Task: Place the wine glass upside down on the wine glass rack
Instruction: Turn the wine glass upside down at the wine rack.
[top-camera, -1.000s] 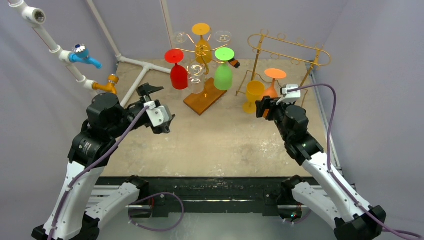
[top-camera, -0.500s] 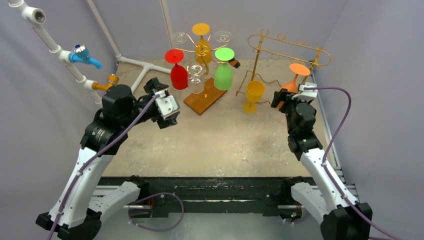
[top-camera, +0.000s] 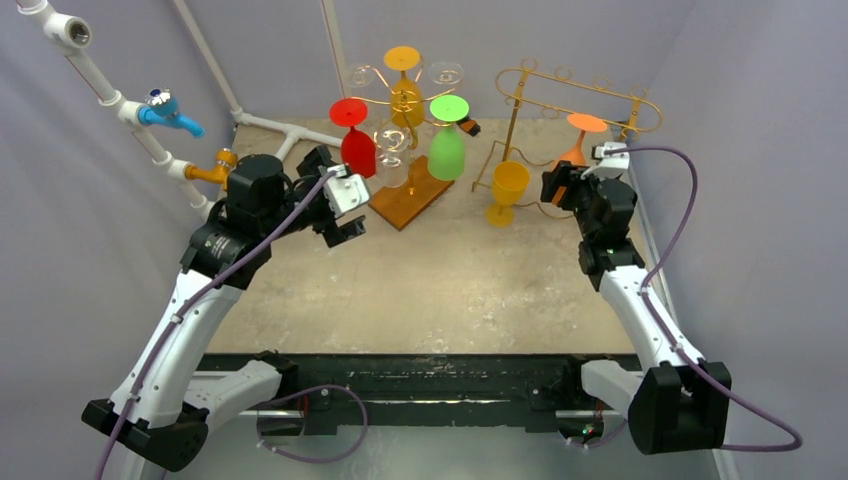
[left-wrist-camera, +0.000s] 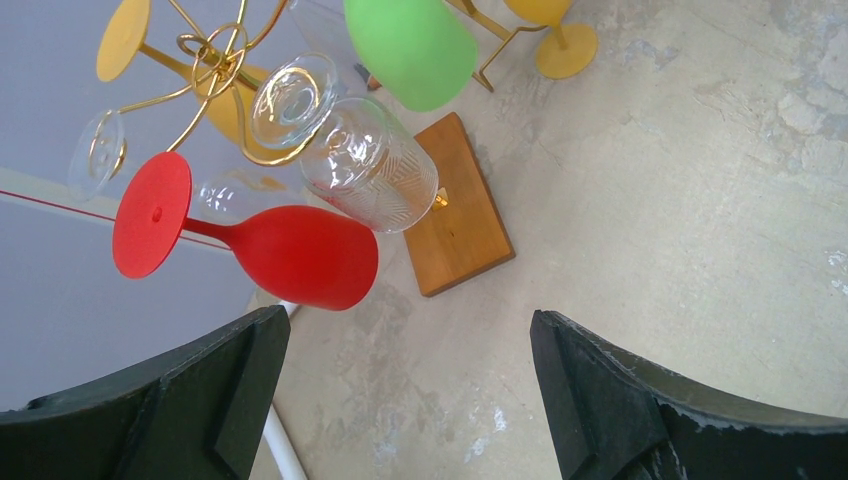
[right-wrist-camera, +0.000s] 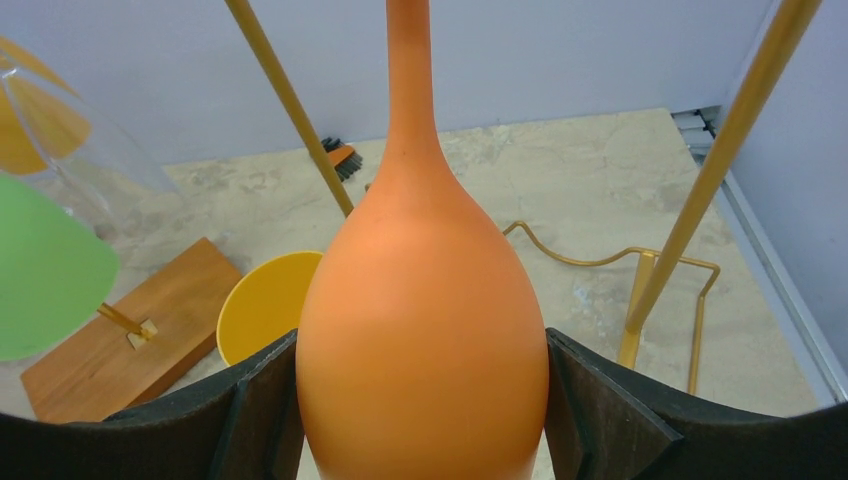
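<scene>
Change since earlier view: the right arm is swinging back and to its right, carrying the orange wine glass (right-wrist-camera: 420, 250) level toward the gold rack's right end; the left arm is reaching forward toward the wooden-base stand (top-camera: 410, 195).
Left gripper (left-wrist-camera: 408, 320): hanging over the table (top-camera: 450, 290) with its jaws spread wide, holding nothing and facing the red, clear and green glasses that are hanging on that stand.
Right gripper (right-wrist-camera: 420, 345): clamping the bowl of the orange wine glass, one finger pressing each flank.
Task glass position: being held inverted in the air, with the stem and foot pointing up and the foot reaching about level with the rack's top rail, near its right end.
Yellow glass (top-camera: 509, 183): standing upright on the table under the rack's left end, just beside the gripper.
Rack state: the rails are carrying no glass in these views.
Risk 1: the foot is likely to strike the rail instead of entering the slot if the stem is running off-line.
Risk 2: the smooth, tapering bowl may slide between the fingers if the foot is snagging.
Risk 3: the wrist may knock over the yellow glass while swinging left.
Glass relative to pincer: the bowl is filling the gap between the fingers, and the stem is rising upward, across the direction the fingers point.
</scene>
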